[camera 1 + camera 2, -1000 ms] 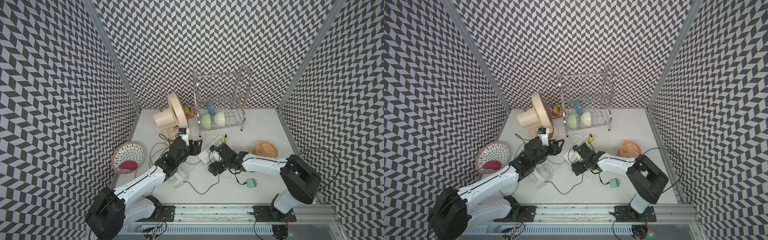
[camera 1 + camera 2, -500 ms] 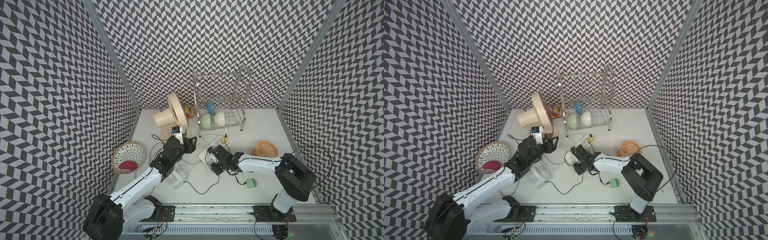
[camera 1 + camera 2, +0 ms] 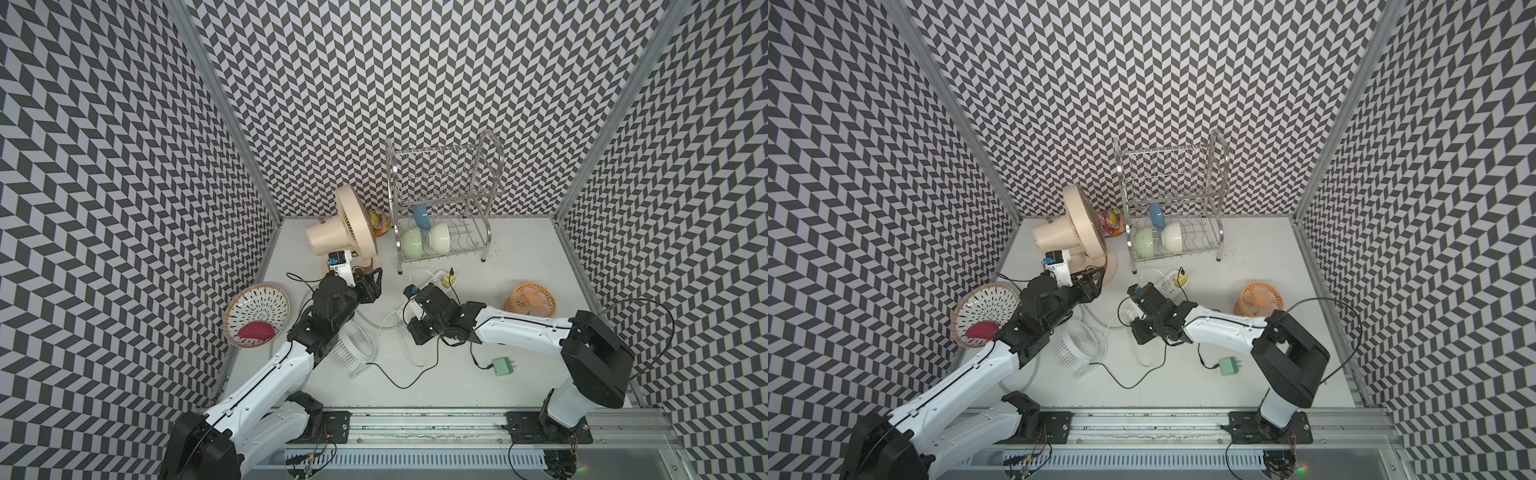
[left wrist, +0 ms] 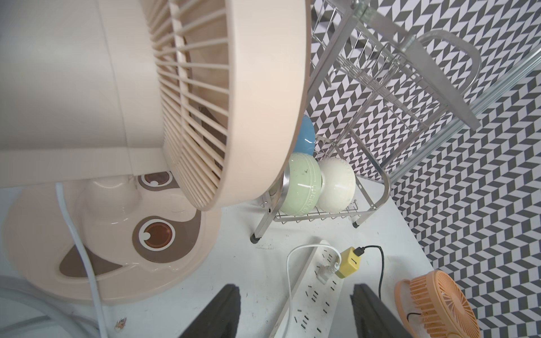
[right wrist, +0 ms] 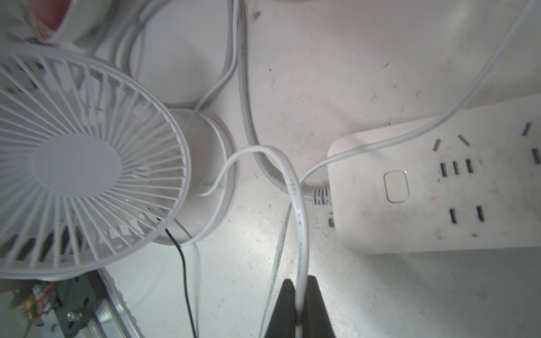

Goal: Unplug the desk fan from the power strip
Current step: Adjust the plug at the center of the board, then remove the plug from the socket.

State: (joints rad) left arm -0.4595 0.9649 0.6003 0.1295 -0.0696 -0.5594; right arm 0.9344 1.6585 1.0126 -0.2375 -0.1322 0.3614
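Observation:
The white power strip [image 3: 436,275] [image 4: 319,292] [image 5: 424,190] lies mid-table with a white plug [image 4: 325,270] and a yellow adapter [image 4: 349,262] in its sockets. A large beige desk fan [image 3: 349,232] [image 4: 205,87] stands at the back left. My right gripper [image 3: 417,332] [image 5: 299,282] is shut on a flat white cord [image 5: 298,222], just off the strip's near end. I cannot tell which fan that cord belongs to. My left gripper [image 3: 371,286] [image 4: 294,288] hangs open in front of the beige fan's base, holding nothing.
A small white fan [image 3: 351,351] [image 5: 76,164] lies under my left forearm among loose white cables. An orange fan [image 3: 532,299] sits at the right, with a green adapter [image 3: 503,366] on a black lead nearer the front. A dish rack [image 3: 442,216] stands behind the strip and a basket [image 3: 255,313] at the left.
My right gripper has gone from open to shut on the flat white cord after shifting a little left. My left gripper has drawn back slightly toward the beige fan, still open.

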